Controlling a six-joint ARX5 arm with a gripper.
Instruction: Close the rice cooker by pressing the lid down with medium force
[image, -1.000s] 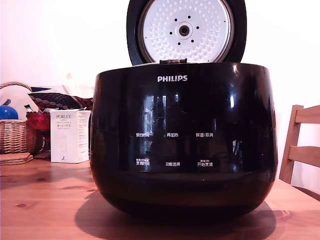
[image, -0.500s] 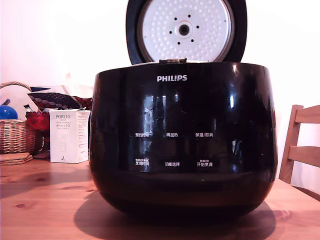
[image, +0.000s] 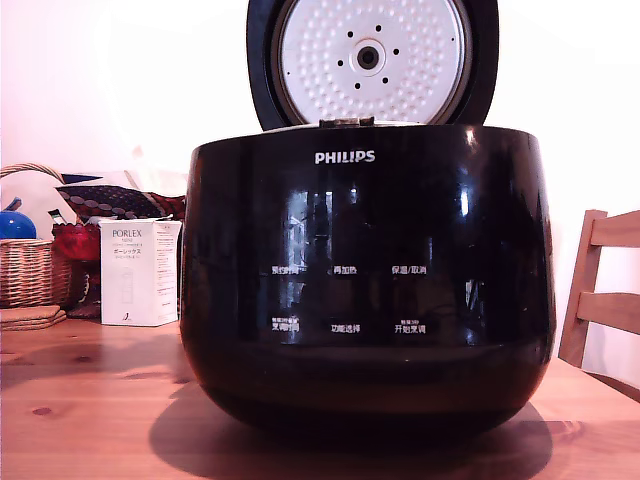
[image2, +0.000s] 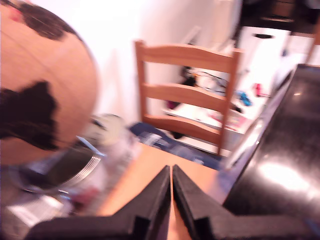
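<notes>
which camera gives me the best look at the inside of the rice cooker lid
The exterior view: the lid stands upright and open, its dimpled inner plate and central knob facing the camera. The wrist view shows a blurred glossy black surface, probably the rice cooker, not the inner plate.

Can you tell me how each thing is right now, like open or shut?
lid: open, standing upright, dimpled inner plate facing the exterior camera.
rice cooker: open at the top, upright on the wooden table.
gripper: shut, fingertips together, holding nothing.
white box: upright, closed.
wicker basket: upright.
wooden chair: upright, nobody on it.
</notes>
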